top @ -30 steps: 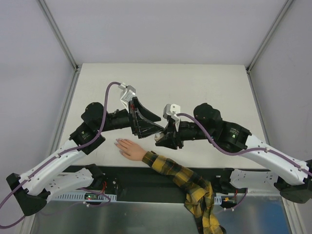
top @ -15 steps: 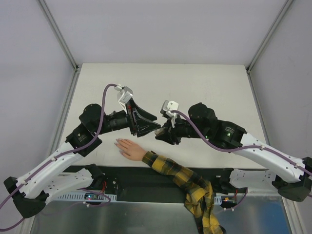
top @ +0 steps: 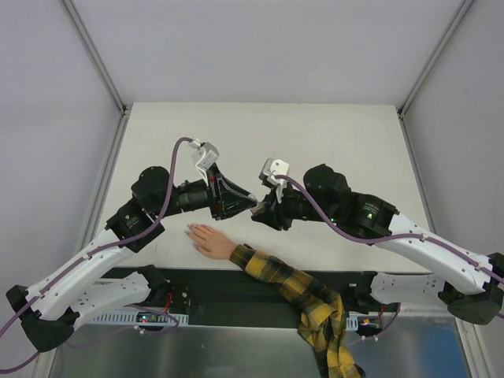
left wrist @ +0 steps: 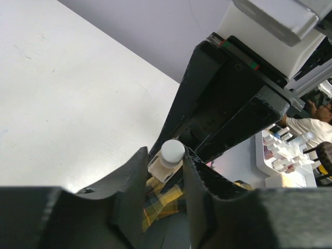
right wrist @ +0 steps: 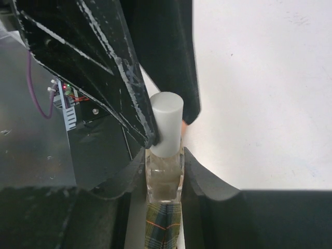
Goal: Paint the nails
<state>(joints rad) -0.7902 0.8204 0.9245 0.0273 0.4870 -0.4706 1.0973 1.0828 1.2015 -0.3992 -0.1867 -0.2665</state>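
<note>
Polish bottle clamped in right gripper; left gripper pinching white cap; off-centre grip risks slipping, spilling.

Lab: framed white table

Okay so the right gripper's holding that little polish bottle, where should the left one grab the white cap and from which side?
Grip the white cap on its round sides, coming end-on along the bottle axis. The cap juts clear beyond the right gripper, whose fingers clamp the clear body.
</note>
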